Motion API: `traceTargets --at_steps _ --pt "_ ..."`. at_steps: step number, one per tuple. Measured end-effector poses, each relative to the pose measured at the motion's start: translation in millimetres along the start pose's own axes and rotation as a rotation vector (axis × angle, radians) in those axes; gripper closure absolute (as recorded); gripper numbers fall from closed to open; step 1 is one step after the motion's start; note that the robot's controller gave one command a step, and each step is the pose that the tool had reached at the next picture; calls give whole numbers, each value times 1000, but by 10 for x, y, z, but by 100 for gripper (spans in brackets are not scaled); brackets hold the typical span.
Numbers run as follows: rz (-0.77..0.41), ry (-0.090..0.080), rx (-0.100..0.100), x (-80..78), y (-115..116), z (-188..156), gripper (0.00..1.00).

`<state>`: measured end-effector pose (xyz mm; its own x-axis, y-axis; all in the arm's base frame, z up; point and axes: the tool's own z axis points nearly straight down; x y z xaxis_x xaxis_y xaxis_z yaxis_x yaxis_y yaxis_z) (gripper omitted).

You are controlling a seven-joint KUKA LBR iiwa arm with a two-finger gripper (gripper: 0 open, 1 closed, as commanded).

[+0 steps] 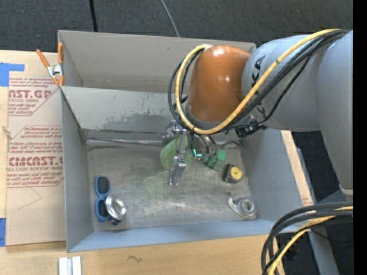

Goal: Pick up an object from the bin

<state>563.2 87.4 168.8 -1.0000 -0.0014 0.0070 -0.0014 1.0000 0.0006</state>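
My gripper point(175, 175) hangs low over the middle of the bin, under the arm's orange cover. A pale green, rounded thing point(168, 153) lies right against its left side, partly hidden by it. Just right of the gripper sits a darker green piece point(215, 161). A small yellow and black round thing point(232, 174) lies a little further right on the bin floor.
A silvery ring-shaped metal part point(243, 206) lies near the front right corner. Blue sunglasses point(102, 196) with a shiny round metal cap point(116, 208) beside them lie at the front left. The arm covers the bin's back right.
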Motion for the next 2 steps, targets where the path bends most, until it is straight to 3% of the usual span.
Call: traceTargets --at_steps 1,2 --pt "-44 -4 1 -268 -440 541 0" --pt "-292 -5 2 -259 -788 877 0"
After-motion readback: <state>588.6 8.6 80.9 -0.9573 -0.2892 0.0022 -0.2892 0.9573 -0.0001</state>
